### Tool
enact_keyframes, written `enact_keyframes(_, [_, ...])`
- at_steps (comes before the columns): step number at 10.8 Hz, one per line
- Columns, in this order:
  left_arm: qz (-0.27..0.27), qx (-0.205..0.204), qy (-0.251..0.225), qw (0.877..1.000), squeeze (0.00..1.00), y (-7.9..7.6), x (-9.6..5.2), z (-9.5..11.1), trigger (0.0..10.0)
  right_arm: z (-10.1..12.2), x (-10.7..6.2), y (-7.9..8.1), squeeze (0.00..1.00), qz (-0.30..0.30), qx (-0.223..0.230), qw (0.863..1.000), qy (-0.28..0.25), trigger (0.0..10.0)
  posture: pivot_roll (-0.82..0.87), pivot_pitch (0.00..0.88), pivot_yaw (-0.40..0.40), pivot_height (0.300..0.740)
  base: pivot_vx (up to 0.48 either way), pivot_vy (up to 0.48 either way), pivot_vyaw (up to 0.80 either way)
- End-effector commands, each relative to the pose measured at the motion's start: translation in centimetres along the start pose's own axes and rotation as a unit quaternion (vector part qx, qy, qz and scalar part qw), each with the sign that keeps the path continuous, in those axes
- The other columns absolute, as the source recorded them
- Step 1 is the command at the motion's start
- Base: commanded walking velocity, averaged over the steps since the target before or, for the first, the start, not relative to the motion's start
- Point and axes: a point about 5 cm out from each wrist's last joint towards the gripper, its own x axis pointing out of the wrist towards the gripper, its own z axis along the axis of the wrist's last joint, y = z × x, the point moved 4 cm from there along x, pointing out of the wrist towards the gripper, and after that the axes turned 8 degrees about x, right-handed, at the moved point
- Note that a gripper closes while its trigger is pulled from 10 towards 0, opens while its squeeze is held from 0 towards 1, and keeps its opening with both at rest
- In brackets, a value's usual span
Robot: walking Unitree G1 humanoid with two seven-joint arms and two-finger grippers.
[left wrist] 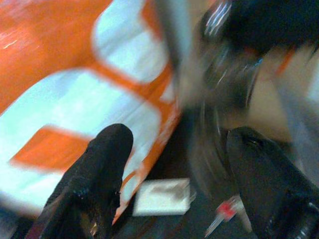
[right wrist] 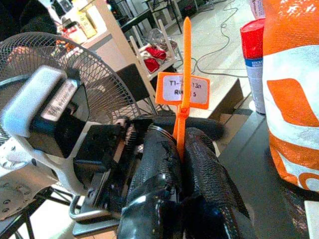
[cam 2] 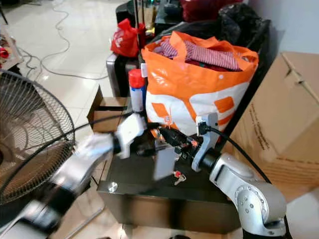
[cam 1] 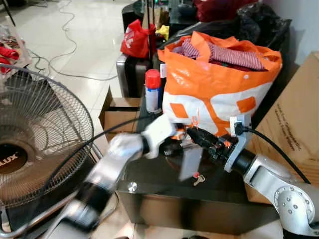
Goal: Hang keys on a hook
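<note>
At lower centre, the small red-capped silver key (cam 1: 198,179) lies on the dark glass table (cam 1: 149,179), below both claws; right gripper (cam 1: 191,132) pinches an orange plastic tag strip (right wrist: 185,74); left gripper (left wrist: 174,189), spread, is nearer the key.

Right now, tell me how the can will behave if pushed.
The can stands tall and narrow, so it probably tips easily. Being round, it may then roll along the table. The bag beside it might block one side.
</note>
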Motion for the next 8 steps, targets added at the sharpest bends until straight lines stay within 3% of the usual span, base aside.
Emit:
enact_keyframes(1, [0.031,0.028,-0.006,0.999,0.0,0.8,-0.9,0.6,10.0,0.5,0.1,0.2,0.0,0.005,0.0,1.0,-0.004,0.0,-0.06,0.0,0.0,0.74,0.0,0.0,0.0])
enact_keyframes(2, [0.053,0.029,-0.007,0.998,1.0,0.7,-2.0,0.5,10.0,0.5,0.3,0.1,0.0,0.004,0.002,1.0,-0.003,0.0,-0.06,0.0,-0.008,0.74,0.0,0.0,0.0])
enact_keyframes(3, [0.04,0.035,-0.035,0.998,1.0,-0.3,-2.2,1.6,10.0,0.7,0.7,-0.4,0.0,-0.01,0.01,1.0,-0.009,0.0,-0.05,0.0,-0.019,0.74,0.0,0.0,0.0])
enact_keyframes(4, [-0.012,0.032,-0.058,0.998,1.0,-2.4,-1.6,2.6,10.0,1.2,1.3,-1.2,0.0,-0.033,0.021,0.999,-0.023,0.0,-0.05,0.0,-0.024,0.74,0.0,0.0,0.0])
enact_keyframes(5, [-0.038,0.026,-0.045,0.998,1.0,-3.4,-1.0,2.2,10.0,1.7,1.7,-1.2,0.0,-0.033,0.023,0.999,-0.028,0.0,-0.05,0.0,-0.018,0.74,0.0,0.0,0.0])
enact_keyframes(6, [-0.032,0.027,-0.036,0.998,1.0,-3.3,-0.7,1.9,10.0,1.9,1.8,-1.1,0.0,-0.029,0.022,0.999,-0.029,0.0,-0.06,0.0,-0.015,0.74,0.0,0.0,0.0])
enact_keyframes(8, [0.033,0.044,-0.003,0.998,1.0,-0.6,0.7,1.0,10.0,2.4,2.1,-0.6,0.0,-0.019,0.023,0.999,-0.037,0.0,-0.07,0.0,-0.012,0.74,0.0,0.0,0.0])
